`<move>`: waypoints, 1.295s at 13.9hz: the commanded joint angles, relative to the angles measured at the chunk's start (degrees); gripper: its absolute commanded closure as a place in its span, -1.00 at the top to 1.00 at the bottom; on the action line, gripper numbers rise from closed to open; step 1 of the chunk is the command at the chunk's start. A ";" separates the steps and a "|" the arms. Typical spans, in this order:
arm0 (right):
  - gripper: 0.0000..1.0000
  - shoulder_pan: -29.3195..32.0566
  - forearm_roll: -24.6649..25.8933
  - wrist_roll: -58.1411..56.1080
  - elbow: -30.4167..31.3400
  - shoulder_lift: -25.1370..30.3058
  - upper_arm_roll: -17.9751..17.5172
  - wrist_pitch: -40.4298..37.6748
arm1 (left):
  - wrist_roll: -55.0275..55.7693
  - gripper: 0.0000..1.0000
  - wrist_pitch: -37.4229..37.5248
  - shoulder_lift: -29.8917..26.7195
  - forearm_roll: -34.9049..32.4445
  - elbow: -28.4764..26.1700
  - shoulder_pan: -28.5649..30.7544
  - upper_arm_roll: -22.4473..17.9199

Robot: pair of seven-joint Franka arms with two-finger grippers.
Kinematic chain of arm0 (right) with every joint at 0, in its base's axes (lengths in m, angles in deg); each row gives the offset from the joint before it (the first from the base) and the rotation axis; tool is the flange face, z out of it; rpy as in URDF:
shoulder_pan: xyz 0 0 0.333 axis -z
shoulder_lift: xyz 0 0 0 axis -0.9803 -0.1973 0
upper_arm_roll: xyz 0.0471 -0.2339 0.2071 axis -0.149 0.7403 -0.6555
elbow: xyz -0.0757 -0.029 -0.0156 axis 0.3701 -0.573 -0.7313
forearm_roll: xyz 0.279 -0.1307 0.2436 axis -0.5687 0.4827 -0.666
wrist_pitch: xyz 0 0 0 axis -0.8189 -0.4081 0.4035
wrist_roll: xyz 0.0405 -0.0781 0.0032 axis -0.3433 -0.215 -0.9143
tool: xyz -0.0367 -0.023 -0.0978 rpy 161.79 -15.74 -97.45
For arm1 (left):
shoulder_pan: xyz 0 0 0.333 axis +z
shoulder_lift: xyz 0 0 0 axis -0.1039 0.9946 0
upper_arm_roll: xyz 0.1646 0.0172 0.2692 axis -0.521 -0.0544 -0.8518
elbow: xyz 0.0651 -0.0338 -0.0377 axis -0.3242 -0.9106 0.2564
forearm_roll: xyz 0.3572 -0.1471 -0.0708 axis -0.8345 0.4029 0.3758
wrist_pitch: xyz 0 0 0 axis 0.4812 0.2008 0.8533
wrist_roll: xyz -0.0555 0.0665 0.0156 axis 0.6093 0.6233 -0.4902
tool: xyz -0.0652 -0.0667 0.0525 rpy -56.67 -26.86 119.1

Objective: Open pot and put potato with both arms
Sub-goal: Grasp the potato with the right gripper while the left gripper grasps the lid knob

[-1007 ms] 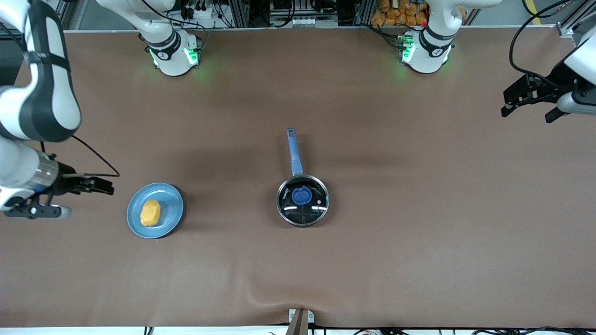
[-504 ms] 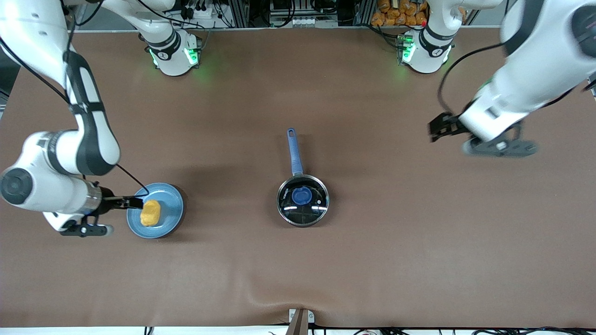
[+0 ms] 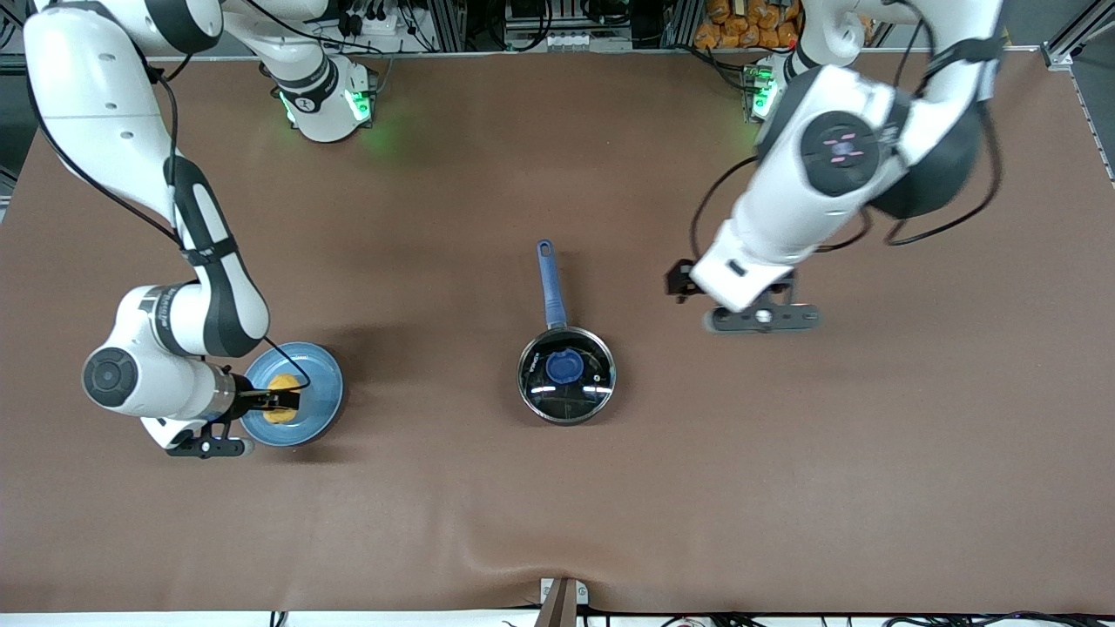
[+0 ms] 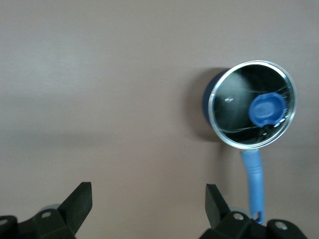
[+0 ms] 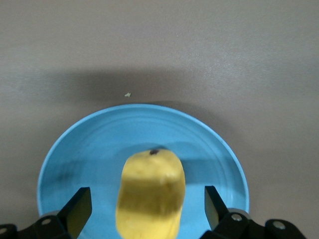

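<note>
The black pot (image 3: 566,376) stands mid-table with its glass lid and blue knob (image 3: 564,366) on it. Its blue handle (image 3: 549,283) points toward the robots' bases. The yellow potato (image 3: 280,406) lies on a blue plate (image 3: 318,392) toward the right arm's end. My right gripper (image 3: 275,401) is open and low over the plate. In the right wrist view (image 5: 147,204) its fingers stand on either side of the potato (image 5: 151,191) with gaps. My left gripper (image 3: 681,284) is open and empty over bare table beside the handle. The left wrist view shows the lidded pot (image 4: 251,104).
The brown table cloth (image 3: 557,505) has a small wrinkle at the edge nearest the front camera. A small crumb (image 5: 127,94) lies on the cloth just off the plate (image 5: 75,149). Both arm bases stand along the table's back edge.
The right gripper has come in over the plate and now straddles the potato. The left arm has swung in from its end of the table toward the pot. Pot, lid and potato have not moved.
</note>
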 commanded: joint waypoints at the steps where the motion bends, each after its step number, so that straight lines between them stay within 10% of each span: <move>1: 1.00 -0.17 -0.33 0.09 0.15 -1.22 -0.03 1.57 | 6.63 1.00 -2.17 5.95 -0.27 6.23 -3.42 -0.36; 4: 0.86 -0.17 -0.33 0.09 0.15 -1.23 -0.03 1.04 | 13.31 1.00 -8.83 11.22 -0.44 8.26 -7.81 -0.97; 6: -0.03 -0.34 -0.42 0.35 0.33 -1.23 -0.03 0.60 | 16.84 1.00 -12.71 13.78 -2.80 8.79 -10.27 -1.58; 8: -0.47 -0.34 -0.42 0.35 0.24 -1.14 -0.03 0.16 | 20.70 1.00 -15.70 17.90 -4.22 11.50 -12.56 -2.46; 12: -0.64 -0.34 -0.51 0.26 -0.11 -0.88 -0.03 0.34 | 25.99 1.00 -22.29 24.42 -4.84 15.03 -21.69 -12.29; 18: -0.67 -0.78 -0.60 0.00 -1.96 -0.26 -0.21 0.34 | 26.17 1.00 -27.49 27.23 -4.75 15.12 -22.24 -13.10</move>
